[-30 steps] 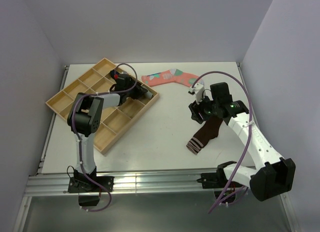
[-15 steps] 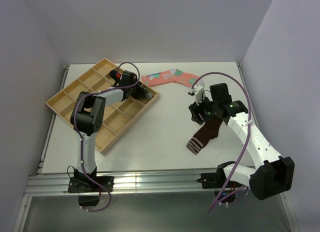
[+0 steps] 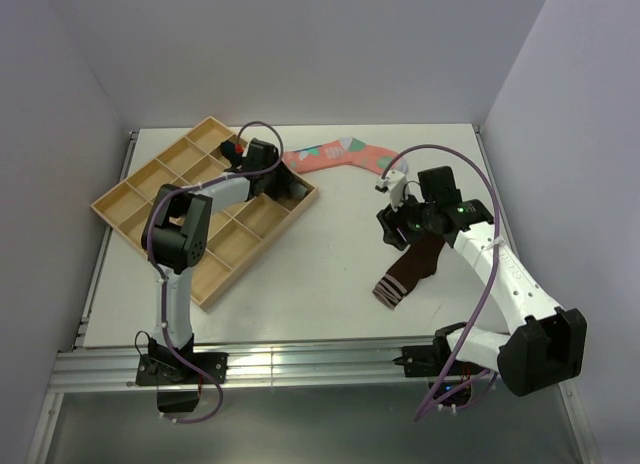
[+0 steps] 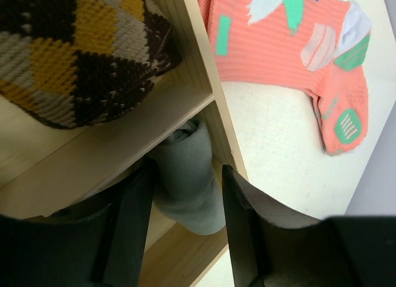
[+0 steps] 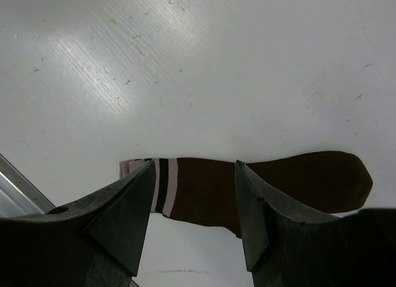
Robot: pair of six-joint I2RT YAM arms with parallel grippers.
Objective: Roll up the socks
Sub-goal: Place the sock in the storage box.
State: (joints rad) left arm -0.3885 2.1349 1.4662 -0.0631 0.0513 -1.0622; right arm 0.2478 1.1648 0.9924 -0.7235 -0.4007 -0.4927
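Your left gripper (image 3: 292,189) has opened wider over the far right corner of the wooden tray (image 3: 235,246) than a second ago, while your right arm has kept its place.

From above, the left gripper sits low in that corner compartment and partly hides the grey sock there. An orange patterned sock (image 3: 340,156) lies on the table (image 3: 320,274) just beyond the tray. Your right gripper (image 3: 400,232) hangs over the toe end of the dark brown sock (image 3: 410,269), which lies flat, its striped cuff nearest the arm bases.

On the left wrist camera, the left gripper (image 4: 184,188) has its fingers (image 4: 133,225) apart, one on each side of the grey sock (image 4: 185,151), which is bundled in the corner compartment against the tray wall. A brown and yellow diamond-pattern sock (image 4: 68,52) fills the next compartment, and the orange sock (image 4: 291,46) lies outside the wall.

On the right wrist camera, the right gripper (image 5: 193,175) holds nothing; its fingers (image 5: 117,219) are spread wide above the brown sock (image 5: 284,182).
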